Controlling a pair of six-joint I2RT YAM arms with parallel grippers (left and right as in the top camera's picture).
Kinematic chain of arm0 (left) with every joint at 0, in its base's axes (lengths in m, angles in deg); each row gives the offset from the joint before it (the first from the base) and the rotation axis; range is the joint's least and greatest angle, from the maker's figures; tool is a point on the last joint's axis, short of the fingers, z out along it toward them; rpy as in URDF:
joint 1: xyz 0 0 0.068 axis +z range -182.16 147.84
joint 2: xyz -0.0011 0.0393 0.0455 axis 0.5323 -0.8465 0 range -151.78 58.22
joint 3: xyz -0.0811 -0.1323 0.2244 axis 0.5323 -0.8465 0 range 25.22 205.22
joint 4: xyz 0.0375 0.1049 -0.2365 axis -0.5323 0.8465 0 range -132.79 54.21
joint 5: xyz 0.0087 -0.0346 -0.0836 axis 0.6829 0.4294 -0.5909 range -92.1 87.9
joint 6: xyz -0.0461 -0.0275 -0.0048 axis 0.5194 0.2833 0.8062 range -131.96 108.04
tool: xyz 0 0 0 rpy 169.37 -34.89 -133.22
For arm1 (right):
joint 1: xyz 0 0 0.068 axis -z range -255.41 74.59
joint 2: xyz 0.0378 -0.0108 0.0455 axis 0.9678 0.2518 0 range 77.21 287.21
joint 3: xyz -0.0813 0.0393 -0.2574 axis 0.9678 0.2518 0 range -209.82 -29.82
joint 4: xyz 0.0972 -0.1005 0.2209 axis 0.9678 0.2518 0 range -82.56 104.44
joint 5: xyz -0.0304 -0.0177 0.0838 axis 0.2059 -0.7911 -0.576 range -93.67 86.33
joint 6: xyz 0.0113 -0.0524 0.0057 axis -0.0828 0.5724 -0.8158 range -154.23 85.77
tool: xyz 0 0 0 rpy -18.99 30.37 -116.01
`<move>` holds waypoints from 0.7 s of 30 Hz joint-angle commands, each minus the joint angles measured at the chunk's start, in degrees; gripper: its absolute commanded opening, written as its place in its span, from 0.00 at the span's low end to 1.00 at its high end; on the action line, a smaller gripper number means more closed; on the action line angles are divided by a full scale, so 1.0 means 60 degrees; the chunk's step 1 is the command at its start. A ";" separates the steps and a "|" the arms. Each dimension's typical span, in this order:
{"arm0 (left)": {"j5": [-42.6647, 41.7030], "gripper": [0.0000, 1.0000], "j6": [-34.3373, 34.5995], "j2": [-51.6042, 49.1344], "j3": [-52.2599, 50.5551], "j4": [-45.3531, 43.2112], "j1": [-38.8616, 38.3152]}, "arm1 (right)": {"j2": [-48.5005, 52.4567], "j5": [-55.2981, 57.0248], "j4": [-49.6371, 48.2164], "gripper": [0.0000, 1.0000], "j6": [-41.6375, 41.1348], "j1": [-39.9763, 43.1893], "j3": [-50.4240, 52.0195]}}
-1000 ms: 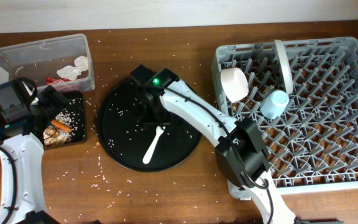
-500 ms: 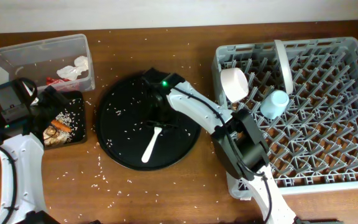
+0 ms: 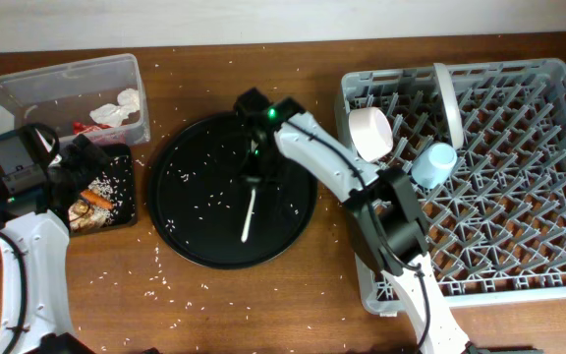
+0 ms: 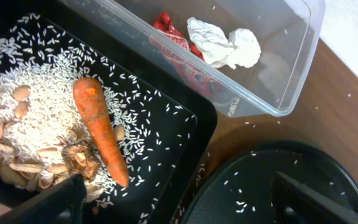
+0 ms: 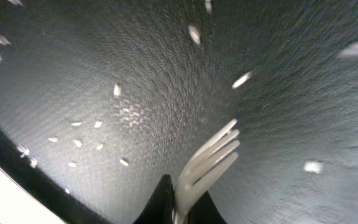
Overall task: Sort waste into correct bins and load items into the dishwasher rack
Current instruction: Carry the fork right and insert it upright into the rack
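Right wrist view showed the right hand pinching the white plastic fork over the round black tray; the left hand gaped wide.

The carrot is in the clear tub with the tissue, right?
No: the orange carrot lies in the shallow black rectangular tray, on pale rice, as the left wrist view shows. Only the crumpled white tissue and crumpled red-and-white wrapper are in the clear plastic tub.

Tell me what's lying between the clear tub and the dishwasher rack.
The round black tray, dotted with rice grains, and, within its outline, the white fork pinched by the right gripper. The overhead view shows this.
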 commanded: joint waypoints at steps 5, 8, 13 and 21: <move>-0.0106 0.99 -0.0131 -0.0051 0.0102 0.0007 -0.0029 | -0.1781 0.4801 0.4401 0.04 0.4419 0.1614 -0.3752; -0.0106 0.99 -0.0127 -0.0051 0.0102 0.0004 -0.0029 | -0.2135 0.5202 0.5260 0.04 0.4608 0.2477 -0.3752; -0.0106 0.99 -0.0127 -0.0051 0.0102 0.0011 -0.0029 | -0.2204 0.4921 0.5348 0.04 0.4605 0.3326 -0.2237; -0.0106 0.99 -0.0131 -0.0051 0.0102 0.0007 -0.0029 | -0.2215 0.4881 0.5348 0.24 0.4608 0.3034 -0.0648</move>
